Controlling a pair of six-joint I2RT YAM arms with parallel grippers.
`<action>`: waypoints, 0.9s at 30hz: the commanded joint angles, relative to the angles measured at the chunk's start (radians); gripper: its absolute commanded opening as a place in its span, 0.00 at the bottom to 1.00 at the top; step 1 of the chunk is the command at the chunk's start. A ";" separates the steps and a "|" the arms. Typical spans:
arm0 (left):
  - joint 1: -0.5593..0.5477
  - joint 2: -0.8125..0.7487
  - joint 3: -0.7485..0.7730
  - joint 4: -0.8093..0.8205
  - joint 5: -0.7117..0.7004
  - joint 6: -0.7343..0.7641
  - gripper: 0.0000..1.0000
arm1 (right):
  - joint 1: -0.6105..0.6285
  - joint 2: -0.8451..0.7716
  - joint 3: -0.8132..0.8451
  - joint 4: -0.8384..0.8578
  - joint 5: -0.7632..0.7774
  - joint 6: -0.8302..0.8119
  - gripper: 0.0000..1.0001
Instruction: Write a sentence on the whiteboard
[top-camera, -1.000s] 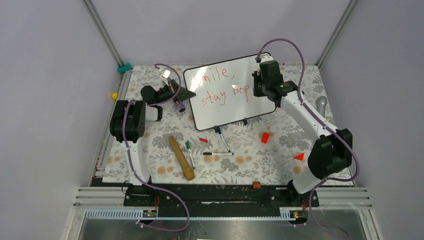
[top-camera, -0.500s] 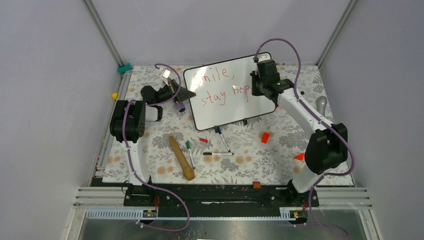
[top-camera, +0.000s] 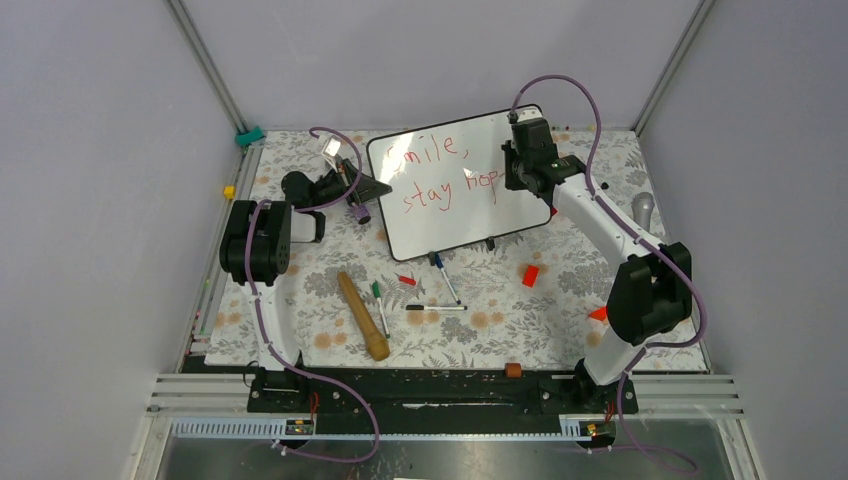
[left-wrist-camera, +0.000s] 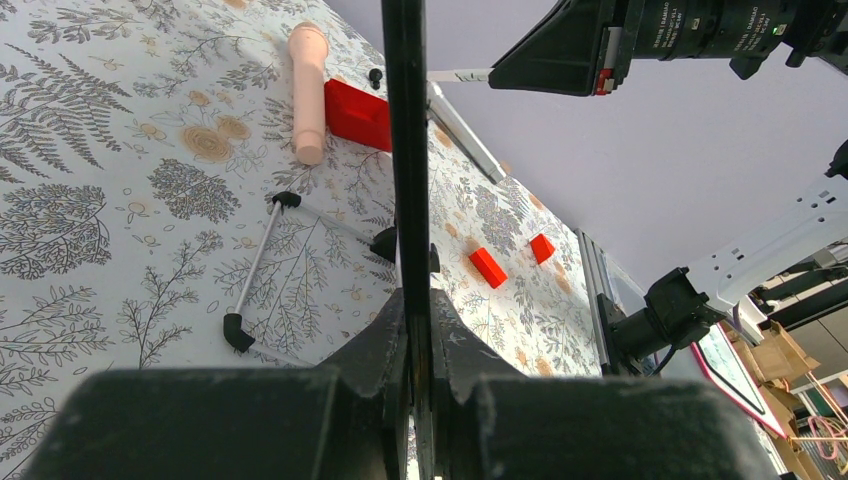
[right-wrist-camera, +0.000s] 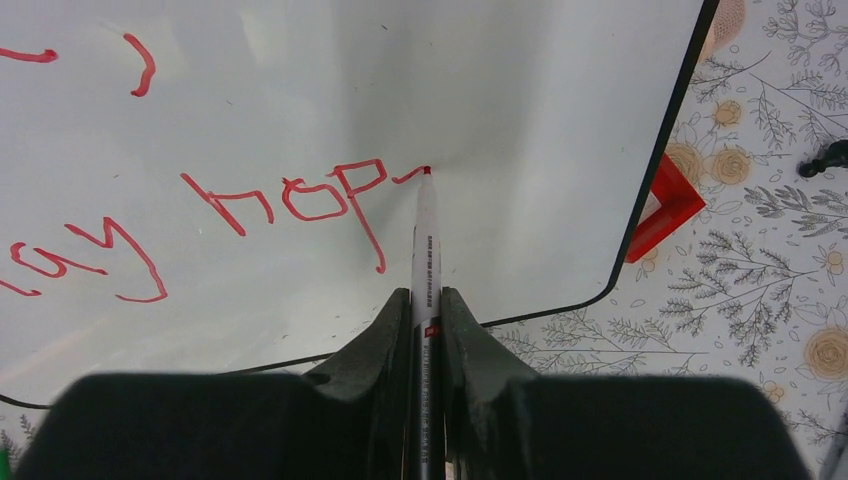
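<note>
The whiteboard (top-camera: 455, 200) stands tilted at the back of the table. The sentence (top-camera: 440, 180) on it is in red and reads "Smile," and below "stay hop", followed by a short stroke. My right gripper (top-camera: 518, 170) is shut on a red marker (right-wrist-camera: 427, 250). The marker's tip touches the whiteboard (right-wrist-camera: 520, 90) at the end of a short stroke just right of "hop" (right-wrist-camera: 300, 195). My left gripper (top-camera: 376, 187) is shut on the board's left edge. That edge shows as a black bar (left-wrist-camera: 404, 150) between the fingers in the left wrist view.
A wooden pin (top-camera: 362, 315), green (top-camera: 379, 300), blue (top-camera: 445, 277) and black (top-camera: 435, 307) markers and a red cap (top-camera: 405, 280) lie in front of the board. Red blocks (top-camera: 530, 275) (top-camera: 599, 313) lie front right. A grey handle (top-camera: 644, 210) lies at the right edge.
My right gripper has shifted slightly left along the board. A short red stroke has appeared after "hop". The left arm has not moved.
</note>
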 joint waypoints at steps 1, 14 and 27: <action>-0.033 -0.003 0.005 0.058 0.139 0.060 0.00 | -0.006 0.011 0.053 0.005 0.041 -0.007 0.00; -0.033 -0.003 0.006 0.058 0.139 0.059 0.00 | -0.007 0.020 0.084 0.014 0.003 -0.020 0.00; -0.033 -0.003 0.005 0.058 0.139 0.060 0.00 | -0.006 0.007 0.052 0.017 -0.069 -0.012 0.00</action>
